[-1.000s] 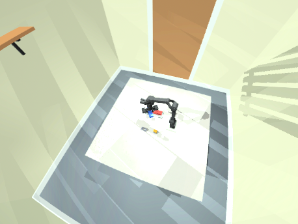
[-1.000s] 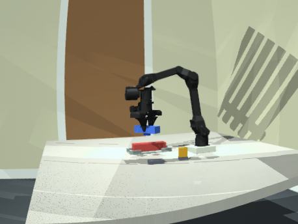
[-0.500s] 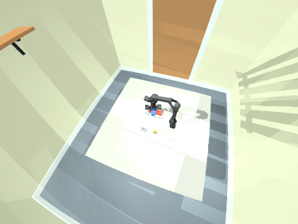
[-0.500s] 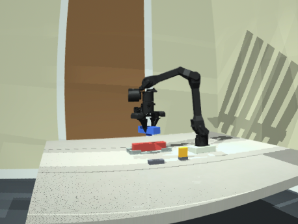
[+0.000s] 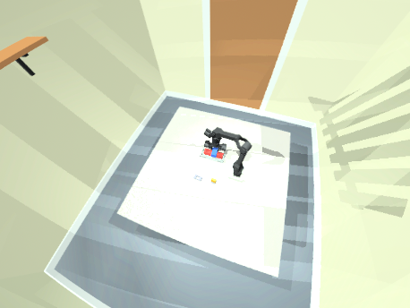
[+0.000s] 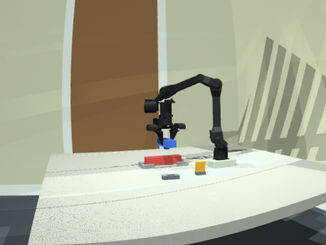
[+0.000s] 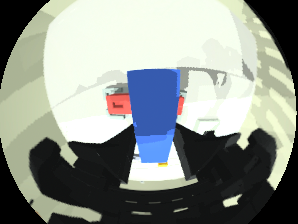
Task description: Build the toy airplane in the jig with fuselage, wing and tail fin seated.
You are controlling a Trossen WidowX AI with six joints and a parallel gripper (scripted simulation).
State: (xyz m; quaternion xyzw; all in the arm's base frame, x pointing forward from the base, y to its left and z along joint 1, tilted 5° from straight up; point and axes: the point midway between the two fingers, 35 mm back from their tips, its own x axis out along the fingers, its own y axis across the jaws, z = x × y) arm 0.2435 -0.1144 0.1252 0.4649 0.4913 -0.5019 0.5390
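Observation:
The red fuselage (image 5: 219, 156) (image 6: 156, 161) (image 7: 118, 105) lies lengthwise in the grey cradle (image 6: 146, 165) (image 7: 112, 90). My gripper (image 6: 166, 142) (image 7: 155, 145) is shut on the blue wing (image 5: 214, 152) (image 6: 170, 143) (image 7: 154, 105). In the exterior view the wing hangs level above the fuselage with a clear gap, its short tab pointing down. In the wrist view the wing crosses the fuselage and hides its middle, with the socket there; one socket shows near the fuselage's left end. The yellow tail fin (image 5: 213, 181) (image 6: 200, 166) (image 7: 163, 164) stands in a small dark holder (image 6: 200, 173).
A low grey holder (image 5: 198, 177) (image 6: 170, 176) stands in front of the cradle, left of the tail fin. The arm's base (image 6: 221, 154) stands on a pale plate (image 6: 228, 163) to the right of the cradle in the exterior view.

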